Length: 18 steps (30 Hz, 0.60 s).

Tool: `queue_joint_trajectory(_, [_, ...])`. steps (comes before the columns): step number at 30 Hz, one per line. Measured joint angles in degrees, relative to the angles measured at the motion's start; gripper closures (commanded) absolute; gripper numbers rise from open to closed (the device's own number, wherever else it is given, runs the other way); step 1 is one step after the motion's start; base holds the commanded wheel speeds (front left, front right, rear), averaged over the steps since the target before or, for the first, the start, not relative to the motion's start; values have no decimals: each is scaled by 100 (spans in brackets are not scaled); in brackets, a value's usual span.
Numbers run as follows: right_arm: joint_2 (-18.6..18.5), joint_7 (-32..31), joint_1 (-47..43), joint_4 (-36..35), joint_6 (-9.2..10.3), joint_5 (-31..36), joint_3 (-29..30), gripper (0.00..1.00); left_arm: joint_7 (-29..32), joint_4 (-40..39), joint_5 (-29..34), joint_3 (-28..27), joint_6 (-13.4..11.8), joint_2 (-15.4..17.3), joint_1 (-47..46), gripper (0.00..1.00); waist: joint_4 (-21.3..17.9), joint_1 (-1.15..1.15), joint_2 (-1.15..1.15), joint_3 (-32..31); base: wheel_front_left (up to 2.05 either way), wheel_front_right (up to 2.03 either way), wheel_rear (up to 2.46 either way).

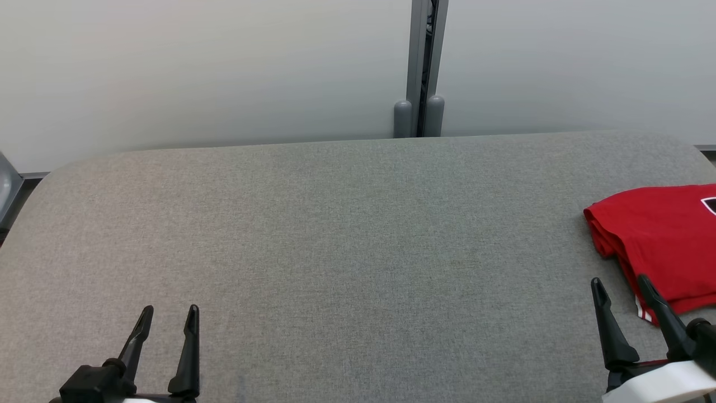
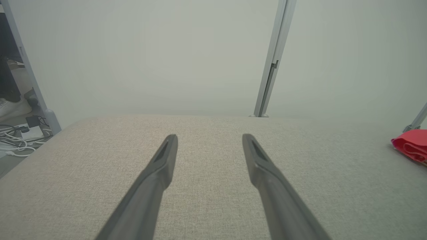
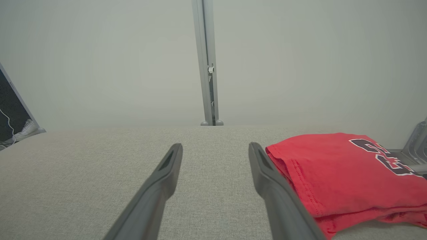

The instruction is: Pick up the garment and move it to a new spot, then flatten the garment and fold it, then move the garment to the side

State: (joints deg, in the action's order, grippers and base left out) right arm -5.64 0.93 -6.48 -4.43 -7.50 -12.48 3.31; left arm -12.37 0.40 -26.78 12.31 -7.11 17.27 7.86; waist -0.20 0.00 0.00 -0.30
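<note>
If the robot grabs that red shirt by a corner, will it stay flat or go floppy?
Probably floppy: the red shirt is soft cloth in folded layers, so its folds would likely fall open. It looks thin, so probably light. Pushed, it may bunch up, since the grey cloth surface looks rough.

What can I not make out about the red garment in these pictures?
Head view: the garment and its dark print run past the right edge; the full outline is unknown.
Left wrist view: the garment is small and cut by the right edge.
Right wrist view: one of the right fingers hides part of its left edge.
</note>
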Motion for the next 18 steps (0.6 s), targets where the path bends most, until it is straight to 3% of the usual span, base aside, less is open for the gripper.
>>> queue_joint_trajectory(17, [13,21,2,5,0,-16,-37,0,-34,-9,-1,21,-25,54,-20,0,-19,0,0,70,0,0,0])
queue_joint_trajectory(18, [15,22,2,1,0,-15,-40,100,-36,-13,0,22,-25,57,-25,100,-17,0,0,73,0,0,0])
